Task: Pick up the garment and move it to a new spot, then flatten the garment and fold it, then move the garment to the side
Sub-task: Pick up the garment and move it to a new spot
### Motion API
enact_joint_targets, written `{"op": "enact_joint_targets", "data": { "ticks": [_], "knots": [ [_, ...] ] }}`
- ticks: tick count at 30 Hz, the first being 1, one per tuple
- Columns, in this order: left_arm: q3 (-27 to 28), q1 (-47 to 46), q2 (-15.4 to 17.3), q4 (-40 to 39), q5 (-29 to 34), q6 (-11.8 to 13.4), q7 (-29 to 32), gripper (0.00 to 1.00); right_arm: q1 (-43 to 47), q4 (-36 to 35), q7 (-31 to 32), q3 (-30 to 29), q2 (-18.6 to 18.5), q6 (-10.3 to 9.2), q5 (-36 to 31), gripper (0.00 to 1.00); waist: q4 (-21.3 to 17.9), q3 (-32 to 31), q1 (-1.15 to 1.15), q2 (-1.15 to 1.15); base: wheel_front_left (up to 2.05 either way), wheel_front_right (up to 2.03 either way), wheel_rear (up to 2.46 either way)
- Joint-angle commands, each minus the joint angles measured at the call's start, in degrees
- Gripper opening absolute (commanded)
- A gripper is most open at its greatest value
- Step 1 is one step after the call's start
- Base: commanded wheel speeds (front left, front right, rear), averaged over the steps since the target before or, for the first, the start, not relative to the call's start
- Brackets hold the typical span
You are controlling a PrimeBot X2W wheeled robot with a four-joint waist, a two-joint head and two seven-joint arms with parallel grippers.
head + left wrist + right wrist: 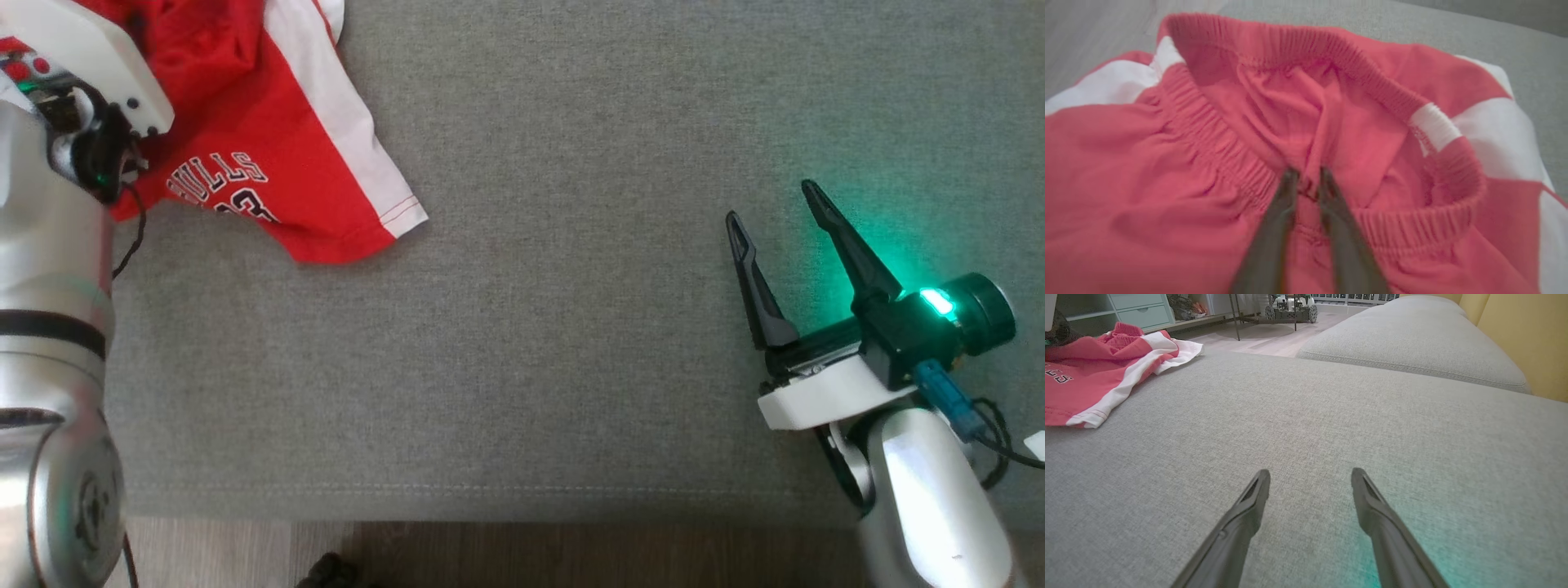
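Observation:
The garment (269,147) is a pair of red shorts with white side stripes and dark lettering, lying crumpled at the far left of the grey cushion (571,327). In the left wrist view, my left gripper (1306,177) is closing on a fold of the garment (1167,163) at its elastic waistband. My left wrist housing (98,82) covers those fingers in the head view. My right gripper (771,204) hovers open over bare cushion at the right, far from the shorts. The right wrist view has the right gripper (1310,474) open, with the garment (1086,375) at the upper left.
The cushion's front seam (490,490) runs above a wooden floor (571,555). A second grey cushion (1412,347) lies beyond, by a yellow wall (1527,335). Shelves (1126,310) and a wheeled cart (1290,310) stand farther off.

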Motion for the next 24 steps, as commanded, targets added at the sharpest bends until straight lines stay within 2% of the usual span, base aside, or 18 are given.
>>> {"op": "enact_joint_targets", "data": {
  "ticks": [1, 8, 13, 15, 19, 24],
  "knots": [
    [0.45, -0.88, 2.97, -1.02, -0.14, -0.5, -2.5, 0.0, -0.34, -1.8, -0.52, 1.36, 0.15, -0.01, 0.46, 1.0, 0.31, -0.33, -0.01, 0.0, 0.0, 0.0, 0.0],
    [-0.2, -1.81, 2.67, -3.19, -2.08, -1.21, -13.7, 0.0, 0.2, -0.64, -0.52, 1.82, 0.52, -0.01, 1.41, 1.0, 0.84, -5.96, -0.01, 0.0, 0.0, 0.0, 0.0],
    [-2.15, -1.76, 1.21, -8.22, -5.9, -1.31, -19.59, 0.0, 1.44, 0.2, -0.52, 2.09, 0.89, -0.01, 2.48, 1.0, 0.77, -11.77, -0.01, 0.0, 0.0, 0.0, 0.0],
    [-2.67, -1.55, 0.82, -9.81, -7.36, -1.32, -20.09, 0.0, 1.74, 0.37, -0.52, 2.13, 0.94, -0.01, 2.7, 1.0, 0.64, -12.89, -0.01, 0.0, 0.0, 0.0, 0.0],
    [-6.33, 0.0, 0.18, -17.78, -13.03, -1.33, -19.18, 0.0, 2.63, 0.71, -0.52, 2.75, 1.05, -0.01, 4.47, 1.0, -0.72, -16.82, -0.01, 0.0, 0.0, 0.0, 0.0],
    [-10.23, 3.1, 1.56, -28.87, -18.4, -1.33, -15.76, 0.0, 3.19, 0.59, -0.52, 3.94, 1.07, -0.01, 7.41, 1.0, -4.77, -20.67, -0.01, 0.0, 0.0, 0.0, 0.0]
  ]
}}
